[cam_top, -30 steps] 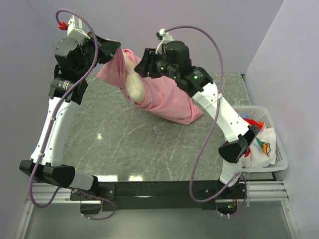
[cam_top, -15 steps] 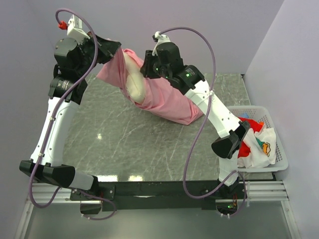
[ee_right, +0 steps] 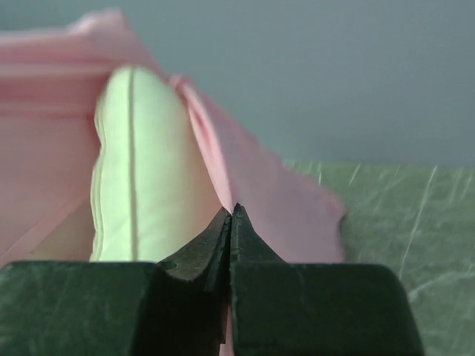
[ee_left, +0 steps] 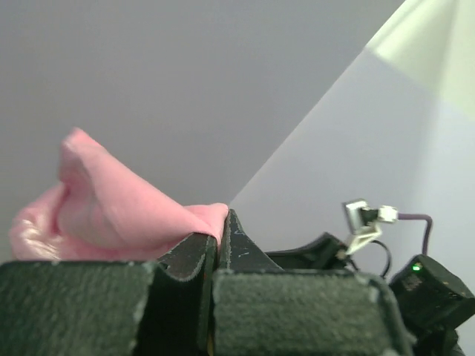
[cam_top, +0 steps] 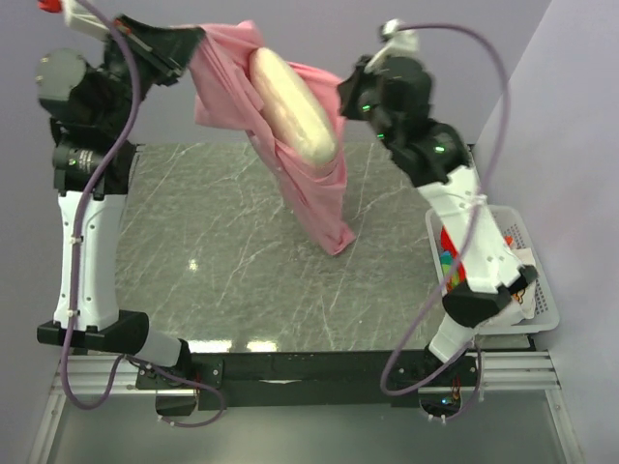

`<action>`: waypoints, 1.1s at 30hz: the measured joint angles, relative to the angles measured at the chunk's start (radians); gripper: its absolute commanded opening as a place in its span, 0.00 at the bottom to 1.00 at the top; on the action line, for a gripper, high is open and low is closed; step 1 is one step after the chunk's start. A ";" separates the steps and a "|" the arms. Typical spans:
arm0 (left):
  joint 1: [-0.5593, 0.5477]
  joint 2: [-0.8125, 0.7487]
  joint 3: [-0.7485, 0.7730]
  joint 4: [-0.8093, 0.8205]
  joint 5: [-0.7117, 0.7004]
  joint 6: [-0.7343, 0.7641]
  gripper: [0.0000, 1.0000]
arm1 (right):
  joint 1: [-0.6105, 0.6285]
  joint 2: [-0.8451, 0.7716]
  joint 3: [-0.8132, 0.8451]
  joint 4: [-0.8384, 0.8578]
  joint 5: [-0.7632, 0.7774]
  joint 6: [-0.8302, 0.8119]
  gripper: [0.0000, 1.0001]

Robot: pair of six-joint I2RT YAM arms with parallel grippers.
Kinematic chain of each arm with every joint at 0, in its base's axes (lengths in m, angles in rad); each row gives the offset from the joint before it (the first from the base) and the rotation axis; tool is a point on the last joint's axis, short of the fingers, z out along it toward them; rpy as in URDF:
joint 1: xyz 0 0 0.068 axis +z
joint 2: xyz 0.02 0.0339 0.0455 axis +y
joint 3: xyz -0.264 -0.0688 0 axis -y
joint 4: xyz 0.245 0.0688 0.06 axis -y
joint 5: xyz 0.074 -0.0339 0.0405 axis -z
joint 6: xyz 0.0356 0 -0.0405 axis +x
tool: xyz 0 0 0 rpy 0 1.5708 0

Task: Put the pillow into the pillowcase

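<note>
The pink pillowcase (cam_top: 311,198) hangs in the air between both arms, mouth up, its lower tip down near the tabletop. The cream pillow (cam_top: 295,106) sticks out of the open mouth, its lower part hidden in the fabric. My left gripper (cam_top: 191,43) is shut on the mouth's left edge, and in the left wrist view pink pillowcase fabric (ee_left: 111,215) bunches out of the left gripper (ee_left: 220,222). My right gripper (cam_top: 340,97) is shut on the right edge. In the right wrist view the right gripper (ee_right: 232,211) pinches the pillowcase (ee_right: 274,193) beside the pillow (ee_right: 141,170).
The grey marble tabletop (cam_top: 213,242) lies under the hanging fabric. A white basket (cam_top: 542,300) with colourful cloth stands at the right edge, partly behind my right arm. Pale walls close in at the back and right.
Both arms have risen, lifting the pillowcase off the table so it hangs. The right gripper has shut on the mouth's right edge. The pillow now stands upright in the mouth.
</note>
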 measured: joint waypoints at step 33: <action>0.252 0.187 -0.161 0.295 0.255 -0.373 0.01 | -0.064 0.005 0.027 0.290 -0.294 0.013 0.00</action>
